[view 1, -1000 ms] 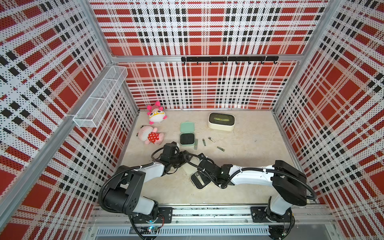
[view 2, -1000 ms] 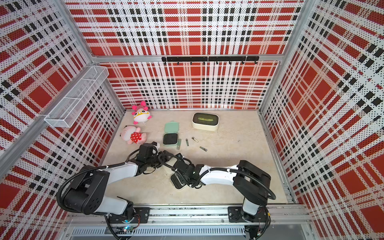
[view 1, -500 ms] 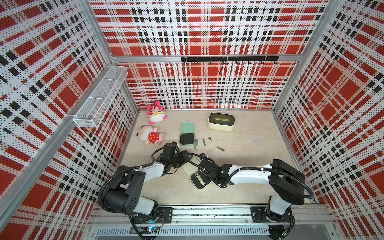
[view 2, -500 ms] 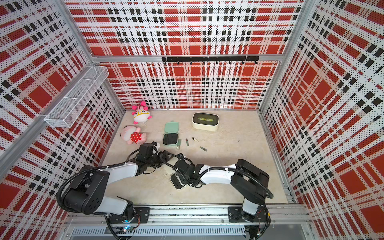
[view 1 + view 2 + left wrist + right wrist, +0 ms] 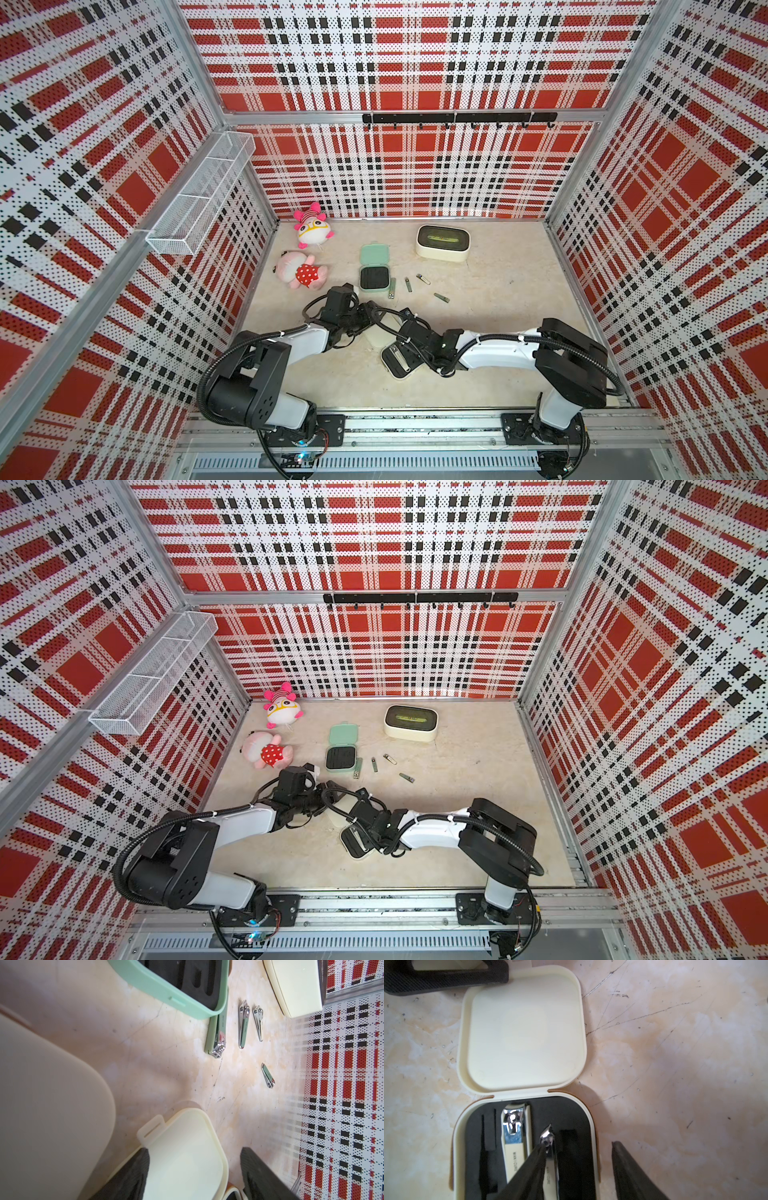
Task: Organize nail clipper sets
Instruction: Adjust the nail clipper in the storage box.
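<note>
- A wire basket [image 5: 199, 195] hangs on the left wall.
- Two plush toys [image 5: 313, 227] lie at the far left of the worktop [image 5: 498, 332].
- The left tool [image 5: 194, 1150] is partly spread and straddles the open lid of the cream case [image 5: 187, 1132]. One finger [image 5: 133, 1172] overlaps the lid's edge, while the other stands just clear, so it grips nothing.
- The mint case [image 5: 375, 257] lies open at mid-worktop, with a green clipper [image 5: 216, 1039] just beside it.
- The cream case lies open nearer the front, between the two arms. A wide clipper [image 5: 515, 1136] sits in its black insert.
- The right tool [image 5: 577, 1144] is spread wide over that insert and holds nothing. A slim clipper [image 5: 550, 1153] lies against one finger [image 5: 529, 1167], and the other finger hangs outside the case's rim.
- Three small clippers [image 5: 423, 279] lie loose right of the mint case, apart from each other.
- A box [image 5: 442, 243] sits near the back wall.
</note>
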Controlling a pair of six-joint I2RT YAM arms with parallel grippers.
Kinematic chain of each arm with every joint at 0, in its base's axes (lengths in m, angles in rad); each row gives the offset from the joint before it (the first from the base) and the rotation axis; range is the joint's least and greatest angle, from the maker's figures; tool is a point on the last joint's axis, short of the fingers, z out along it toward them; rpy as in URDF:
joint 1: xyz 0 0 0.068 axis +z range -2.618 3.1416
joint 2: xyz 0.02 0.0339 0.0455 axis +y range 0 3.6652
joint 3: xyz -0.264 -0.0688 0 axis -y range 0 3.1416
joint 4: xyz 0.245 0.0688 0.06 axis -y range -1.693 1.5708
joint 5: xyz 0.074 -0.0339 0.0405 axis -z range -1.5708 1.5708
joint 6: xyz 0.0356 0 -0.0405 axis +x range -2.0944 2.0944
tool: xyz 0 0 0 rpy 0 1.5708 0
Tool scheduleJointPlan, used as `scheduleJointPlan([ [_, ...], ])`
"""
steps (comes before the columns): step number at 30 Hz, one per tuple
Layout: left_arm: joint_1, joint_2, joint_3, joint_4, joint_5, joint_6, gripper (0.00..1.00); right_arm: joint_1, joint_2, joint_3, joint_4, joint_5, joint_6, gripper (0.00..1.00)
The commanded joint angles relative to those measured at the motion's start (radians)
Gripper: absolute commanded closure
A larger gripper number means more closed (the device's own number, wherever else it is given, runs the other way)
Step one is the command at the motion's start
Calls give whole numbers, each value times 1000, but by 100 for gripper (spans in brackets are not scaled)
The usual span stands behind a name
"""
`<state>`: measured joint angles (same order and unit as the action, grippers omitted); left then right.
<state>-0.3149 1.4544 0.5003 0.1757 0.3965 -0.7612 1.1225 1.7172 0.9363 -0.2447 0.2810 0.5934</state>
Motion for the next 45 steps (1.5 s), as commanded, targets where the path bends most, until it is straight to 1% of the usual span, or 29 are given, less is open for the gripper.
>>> scheduleJointPlan([
  [1, 1, 9, 17, -26, -3, 12, 26, -1, -8, 49, -19, 3, -10, 41],
  [5, 0, 7, 15, -26, -2, 13, 26, -1, 19, 89, -19, -21, -26, 37],
  [11, 0, 4, 12, -28, -2, 14, 26, -1, 59, 124, -30, -40, -33, 35],
  [37, 0, -2, 11, -31, -4, 14, 26, -1, 98, 23, -5, -49, 10, 33],
  [45, 2, -4, 16, -30, -1, 14, 26, 22, 126, 27, -57, -20, 18, 33],
])
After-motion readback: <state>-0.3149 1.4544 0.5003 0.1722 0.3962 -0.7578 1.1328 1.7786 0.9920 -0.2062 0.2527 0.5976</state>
